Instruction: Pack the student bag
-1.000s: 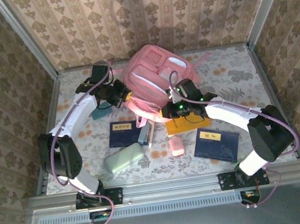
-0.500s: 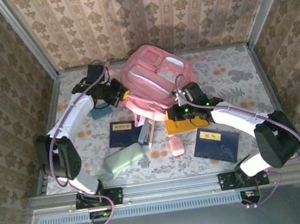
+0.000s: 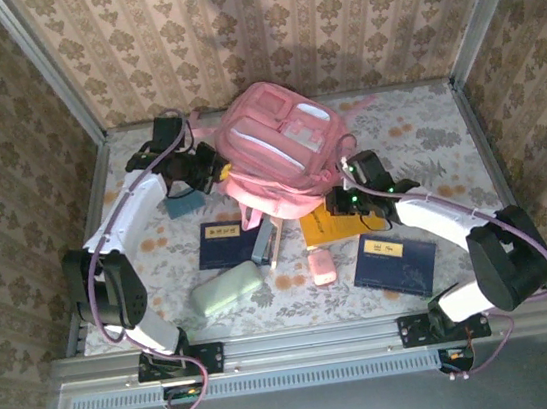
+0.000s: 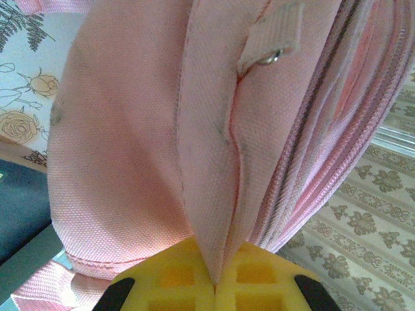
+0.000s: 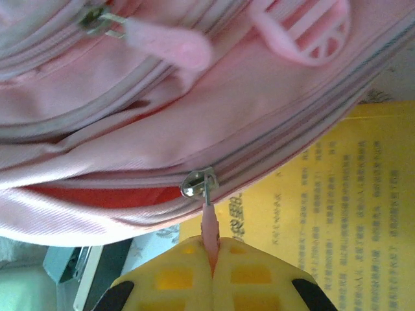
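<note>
Pinching student bag's [image 3: 277, 154] left fold with left gripper [image 4: 215, 285], zip pull [image 5: 209, 227] with right gripper [image 5: 213, 259] (bag's near edge); open table [image 3: 424, 124] far right

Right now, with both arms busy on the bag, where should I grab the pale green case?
Take the pale green case across its narrow width at mid-length, coming straight down. It lies flat and slanted on the table, long and rounded, so its ends would likely slip.
</note>
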`<state>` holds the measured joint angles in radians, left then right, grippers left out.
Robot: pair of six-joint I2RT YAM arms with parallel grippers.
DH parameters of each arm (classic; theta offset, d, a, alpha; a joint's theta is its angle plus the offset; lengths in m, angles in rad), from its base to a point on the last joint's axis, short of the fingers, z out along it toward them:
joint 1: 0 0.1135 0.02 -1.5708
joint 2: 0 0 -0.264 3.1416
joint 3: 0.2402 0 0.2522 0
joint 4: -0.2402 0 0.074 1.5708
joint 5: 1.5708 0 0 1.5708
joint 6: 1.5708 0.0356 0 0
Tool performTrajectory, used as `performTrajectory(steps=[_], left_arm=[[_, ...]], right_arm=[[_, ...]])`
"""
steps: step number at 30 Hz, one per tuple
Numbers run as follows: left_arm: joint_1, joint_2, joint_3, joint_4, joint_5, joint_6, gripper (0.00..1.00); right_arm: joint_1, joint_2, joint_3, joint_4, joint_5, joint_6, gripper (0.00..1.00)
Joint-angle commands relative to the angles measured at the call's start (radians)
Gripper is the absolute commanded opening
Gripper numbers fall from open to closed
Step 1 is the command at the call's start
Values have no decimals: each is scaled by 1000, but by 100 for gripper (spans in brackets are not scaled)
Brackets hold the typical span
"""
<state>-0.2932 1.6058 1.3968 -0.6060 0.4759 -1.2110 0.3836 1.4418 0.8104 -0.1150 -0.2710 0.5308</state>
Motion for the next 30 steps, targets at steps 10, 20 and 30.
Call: performTrajectory(steps=[10, 20, 30], left_arm=[[27, -37, 63, 29, 8, 21, 0], [26, -20, 67, 28, 19, 31, 0], [26, 12, 107, 17, 27, 41, 0]], right_arm=[[-81, 131, 39, 55, 25, 54, 5], [-125, 252, 151, 47, 81, 74, 8], [-205, 381, 259, 55, 51, 115, 10]])
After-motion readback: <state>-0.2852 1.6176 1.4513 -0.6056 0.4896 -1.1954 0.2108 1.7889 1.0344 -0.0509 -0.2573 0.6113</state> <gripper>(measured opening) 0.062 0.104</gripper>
